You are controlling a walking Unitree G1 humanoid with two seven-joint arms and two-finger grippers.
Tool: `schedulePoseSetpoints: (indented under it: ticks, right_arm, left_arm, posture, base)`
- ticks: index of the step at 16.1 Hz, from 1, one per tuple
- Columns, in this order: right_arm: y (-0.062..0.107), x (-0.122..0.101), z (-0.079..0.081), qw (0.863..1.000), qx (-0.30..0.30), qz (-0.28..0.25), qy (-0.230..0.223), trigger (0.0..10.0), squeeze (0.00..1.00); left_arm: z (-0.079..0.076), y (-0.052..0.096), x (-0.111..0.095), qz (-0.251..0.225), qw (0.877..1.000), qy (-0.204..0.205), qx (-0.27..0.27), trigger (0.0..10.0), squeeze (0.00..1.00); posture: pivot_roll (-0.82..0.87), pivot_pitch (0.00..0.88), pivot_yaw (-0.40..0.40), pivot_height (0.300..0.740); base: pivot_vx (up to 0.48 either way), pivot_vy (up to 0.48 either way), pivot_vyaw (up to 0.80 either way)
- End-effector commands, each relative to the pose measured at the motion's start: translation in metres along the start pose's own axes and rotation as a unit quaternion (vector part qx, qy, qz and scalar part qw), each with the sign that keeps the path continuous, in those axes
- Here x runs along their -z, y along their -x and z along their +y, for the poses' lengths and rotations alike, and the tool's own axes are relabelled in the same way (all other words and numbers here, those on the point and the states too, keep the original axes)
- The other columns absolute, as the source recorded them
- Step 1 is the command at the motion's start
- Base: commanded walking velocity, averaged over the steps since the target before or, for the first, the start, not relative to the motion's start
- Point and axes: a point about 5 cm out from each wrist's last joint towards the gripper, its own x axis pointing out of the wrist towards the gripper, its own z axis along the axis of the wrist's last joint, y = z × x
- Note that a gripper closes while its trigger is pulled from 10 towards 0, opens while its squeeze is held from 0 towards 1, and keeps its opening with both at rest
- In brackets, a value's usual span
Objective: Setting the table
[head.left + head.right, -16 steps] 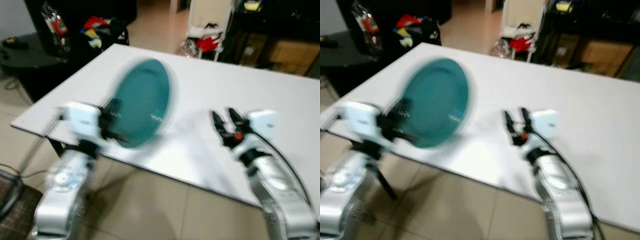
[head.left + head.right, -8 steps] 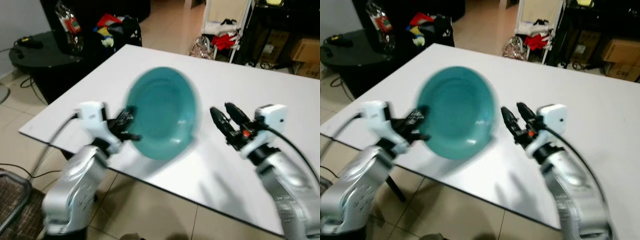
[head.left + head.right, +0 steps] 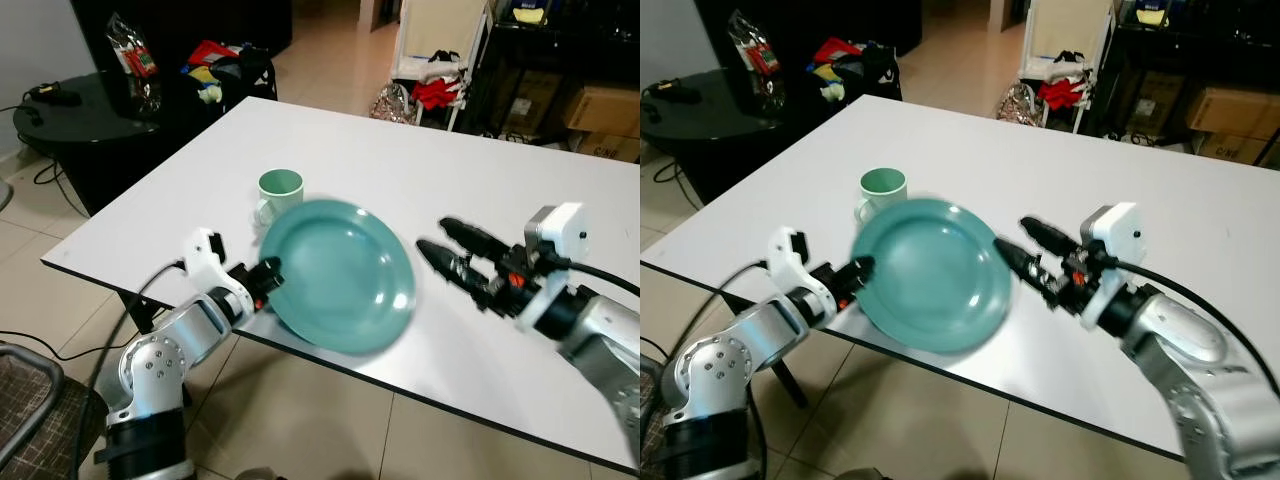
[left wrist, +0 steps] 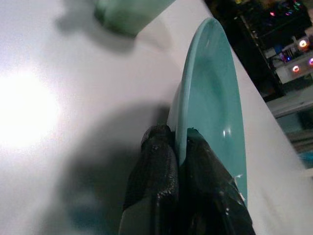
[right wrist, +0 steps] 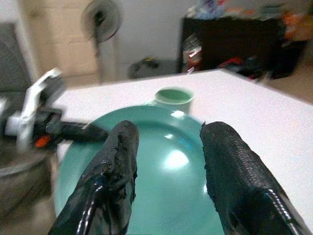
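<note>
A teal plate (image 3: 340,275) hangs tilted just over the white table (image 3: 380,150), close to its near edge. My left gripper (image 3: 265,280) is shut on the plate's left rim; in the left wrist view both black fingers (image 4: 161,161) clamp the plate (image 4: 215,98) edge-on. My right gripper (image 3: 432,234) stands open just right of the plate, its fingers (image 5: 117,161) spread beside the rim without touching it. A pale green mug (image 3: 280,190) stands upright on the table just behind the plate.
A black round side table (image 3: 80,110) with a bag on it stands at the left. Shelves, cardboard boxes (image 3: 600,105) and clutter lie beyond the table's far side. A dark chair (image 3: 25,400) sits on the tiled floor at bottom left.
The plate has swung from steeply tilted to less steeply tilted and lower over the table. The right gripper has come closer to its right rim. The plate came down, and the mug now shows.
</note>
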Motion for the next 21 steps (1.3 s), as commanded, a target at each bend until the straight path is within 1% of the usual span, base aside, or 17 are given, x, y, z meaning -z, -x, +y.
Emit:
schedulePoseSetpoints:
  ticks: [1, 2, 4, 7, 8, 9, 11, 13, 15, 16, 18, 19, 20, 21]
  right_arm:
    - [0.002, 0.001, 0.005, 0.999, -0.032, 0.017, 0.002, 10.0, 0.00]
    - [0.006, 0.003, 0.008, 0.998, -0.055, 0.043, 0.007, 10.0, 0.00]
    - [0.008, 0.004, 0.008, 0.996, -0.064, 0.056, 0.005, 10.0, 0.00]
    - [0.008, 0.002, 0.011, 0.996, -0.076, 0.055, 0.001, 10.0, 0.00]
    - [0.009, 0.002, 0.012, 0.995, -0.081, 0.055, -0.001, 10.0, 0.00]
    - [0.011, 0.001, 0.013, 0.995, -0.086, 0.059, -0.002, 10.0, 0.00]
    - [0.016, 0.006, 0.012, 0.993, -0.087, 0.079, 0.002, 10.0, 0.00]
    - [0.018, 0.009, 0.011, 0.992, -0.081, 0.092, 0.005, 10.0, 0.00]
    - [0.019, 0.011, 0.008, 0.992, -0.070, 0.102, 0.011, 10.0, 0.00]
    - [0.019, 0.012, 0.007, 0.992, -0.069, 0.105, 0.012, 10.0, 0.00]
    - [0.021, 0.014, 0.006, 0.991, -0.067, 0.112, 0.014, 10.0, 0.00]
    - [0.021, 0.014, 0.005, 0.991, -0.065, 0.114, 0.016, 10.0, 0.00]
    - [0.020, 0.014, 0.005, 0.991, -0.064, 0.114, 0.017, 10.0, 0.00]
    - [0.020, 0.014, 0.004, 0.991, -0.063, 0.115, 0.018, 10.0, 0.00]
  left_arm:
    - [0.000, -0.001, -0.005, 0.003, 1.000, 0.021, -0.005, 10.0, 0.00]
    - [0.002, -0.002, -0.003, 0.021, 0.999, 0.047, -0.006, 10.0, 0.00]
    - [0.005, -0.004, 0.000, 0.041, 0.997, 0.057, -0.020, 10.0, 0.00]
    - [0.013, -0.011, -0.008, 0.027, 0.994, 0.098, -0.044, 10.0, 0.00]
    - [0.016, -0.011, -0.011, 0.019, 0.994, 0.095, -0.055, 10.0, 0.00]
    - [0.023, -0.011, -0.019, 0.005, 0.992, 0.107, -0.070, 10.0, 0.00]
    - [0.032, -0.010, -0.025, 0.004, 0.991, 0.105, -0.087, 10.0, 0.00]
    - [0.040, -0.008, -0.025, 0.007, 0.991, 0.080, -0.108, 10.0, 0.00]
    - [0.050, -0.005, -0.024, 0.008, 0.990, 0.069, -0.124, 10.0, 0.00]
    - [0.051, -0.005, -0.023, 0.010, 0.990, 0.069, -0.125, 10.0, 0.00]
    - [0.049, -0.006, -0.012, 0.042, 0.991, 0.066, -0.104, 10.0, 0.00]
    - [0.048, -0.007, -0.006, 0.054, 0.992, 0.061, -0.100, 10.0, 0.19]
    - [0.049, -0.008, -0.003, 0.058, 0.991, 0.060, -0.103, 10.0, 0.43]
    - [0.052, -0.008, -0.001, 0.058, 0.991, 0.060, -0.109, 10.0, 0.87]
  posture:
    - [0.00, 0.000, 0.037, 0.740]
    - [0.00, 0.000, 0.038, 0.740]
    - [0.00, 0.000, 0.041, 0.740]
    - [0.00, 0.000, 0.052, 0.740]
    - [0.00, 0.000, 0.055, 0.740]
    - [0.00, 0.000, 0.058, 0.740]
    - [-0.01, 0.000, 0.061, 0.740]
    - [-0.01, 0.000, 0.063, 0.740]
    - [-0.01, 0.000, 0.062, 0.740]
    - [-0.01, 0.000, 0.060, 0.740]
    - [-0.01, 0.000, 0.058, 0.740]
    - [-0.01, 0.000, 0.060, 0.740]
    - [-0.01, 0.000, 0.060, 0.740]
    - [-0.01, 0.000, 0.059, 0.740]
  base:
    - [0.000, 0.000, 0.00]
    - [0.000, 0.000, 0.00]
    - [0.000, 0.000, 0.00]
    - [0.000, 0.000, 0.00]
    - [0.000, 0.000, 0.00]
    - [0.000, 0.000, 0.00]
    - [0.000, 0.000, 0.00]
    - [0.000, 0.000, 0.00]
    - [0.000, 0.000, 0.00]
    - [0.000, 0.000, 0.00]
    - [0.000, 0.000, 0.00]
    - [0.000, 0.000, 0.00]
    - [0.000, 0.000, 0.00]
    - [0.000, 0.000, 0.00]
